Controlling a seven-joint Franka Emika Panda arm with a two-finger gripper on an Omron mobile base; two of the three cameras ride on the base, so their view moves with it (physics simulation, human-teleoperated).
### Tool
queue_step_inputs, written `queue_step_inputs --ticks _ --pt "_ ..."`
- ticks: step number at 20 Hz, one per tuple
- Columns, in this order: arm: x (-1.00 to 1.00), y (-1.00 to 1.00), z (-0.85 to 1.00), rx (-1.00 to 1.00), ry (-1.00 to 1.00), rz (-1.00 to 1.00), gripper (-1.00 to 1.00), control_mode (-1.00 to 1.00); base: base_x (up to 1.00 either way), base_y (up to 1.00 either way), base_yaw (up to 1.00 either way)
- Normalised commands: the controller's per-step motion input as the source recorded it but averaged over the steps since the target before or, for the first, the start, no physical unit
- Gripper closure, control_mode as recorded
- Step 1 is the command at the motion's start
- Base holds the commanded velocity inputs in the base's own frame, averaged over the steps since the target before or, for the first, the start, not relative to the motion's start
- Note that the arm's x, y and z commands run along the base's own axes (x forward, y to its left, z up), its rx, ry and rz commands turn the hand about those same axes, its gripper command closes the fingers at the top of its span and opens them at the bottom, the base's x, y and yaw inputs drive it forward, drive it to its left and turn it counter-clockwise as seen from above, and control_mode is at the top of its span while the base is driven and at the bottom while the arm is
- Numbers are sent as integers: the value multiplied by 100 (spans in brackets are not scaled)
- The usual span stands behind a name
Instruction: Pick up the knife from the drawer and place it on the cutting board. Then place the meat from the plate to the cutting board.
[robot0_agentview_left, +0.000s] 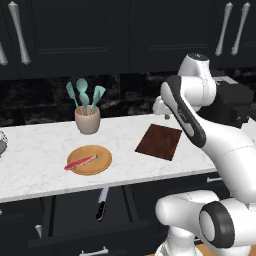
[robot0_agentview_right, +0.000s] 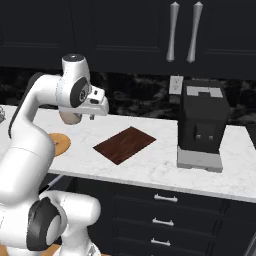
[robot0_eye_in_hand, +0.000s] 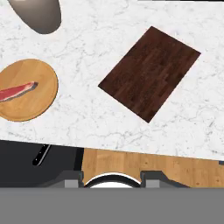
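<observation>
gripper (robot0_agentview_right: 93, 118) high over counter (robot0_agentview_left: 40, 155) - fingers' spread can't tell | knife (robot0_agentview_left: 101, 203) low in open drawer (robot0_agentview_left: 75, 210), lower centre | risk: drawer edge clips descent - thin handle slips

Dark kitchen with a white marble counter, lit evenly.

A long white marble countertop (robot0_agentview_left: 40, 150) with grey veining runs below black upper cabinets (robot0_agentview_left: 75, 30) fitted with long silver handles (robot0_agentview_right: 173, 31), backed by a glossy black stone backsplash (robot0_agentview_right: 140, 95). A boxy black coffee machine on a grey base (robot0_agentview_right: 201, 125) stands at the counter's right end, in front of a small white wall outlet (robot0_agentview_right: 175, 85). A beige ceramic crock holding teal spatulas (robot0_agentview_left: 87, 112) sits near the backsplash. Below are narrow black drawers with short silver pulls (robot0_agentview_right: 165, 210). Warm light-brown wooden plank flooring (robot0_eye_in_hand: 148, 168) shows beneath the counter edge in the hand view.
</observation>
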Motion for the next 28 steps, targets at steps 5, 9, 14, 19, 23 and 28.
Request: queue_step_inputs --ticks 5,9,14,19,23,28 --pt "-7 0 -21 -3 9 0 -100 -100 0 0 0" --pt "0 0 -12 0 8 0 -100 100 3 -5 0" --pt "0 0 0 0 0 0 -100 100 2 -21 23" --pt "0 0 0 0 0 0 -100 100 -6 -42 52" --pt "0 0 0 0 0 0 -100 100 0 -74 51" --pt "0 0 0 0 0 0 -100 100 5 -83 39"
